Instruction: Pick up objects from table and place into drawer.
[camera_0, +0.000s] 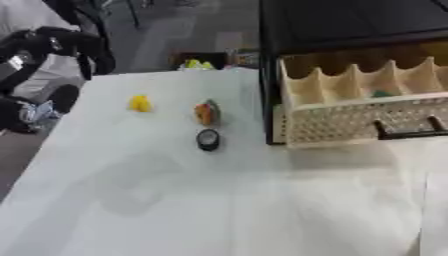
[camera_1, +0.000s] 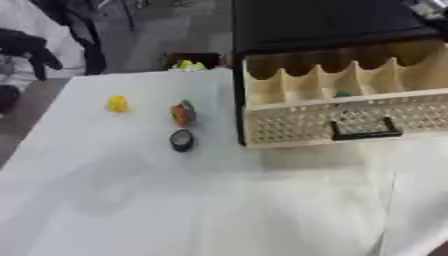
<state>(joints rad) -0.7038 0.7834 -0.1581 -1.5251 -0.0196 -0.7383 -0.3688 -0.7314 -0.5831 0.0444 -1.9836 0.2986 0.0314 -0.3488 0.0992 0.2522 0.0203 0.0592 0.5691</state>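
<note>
Drawer (camera_1: 332, 107) open, greenish item (camera_1: 343, 93) inside; three objects left on counter (camera_0: 219, 200) at 10 o'clock; one hand seen at top left, fingers apart

1. The drawer (camera_0: 367, 117) at the frame's right is cut off by the edge in the left eye view.
2. A small green thing (camera_1: 343, 93) in one compartment is too blurred to identify.
3. The multicoloured object (camera_0: 206, 112) mid-table is blurred; its shape is unclear.
4. Yellow-green items (camera_0: 197, 64) beyond the table's far edge are indistinct.
</note>
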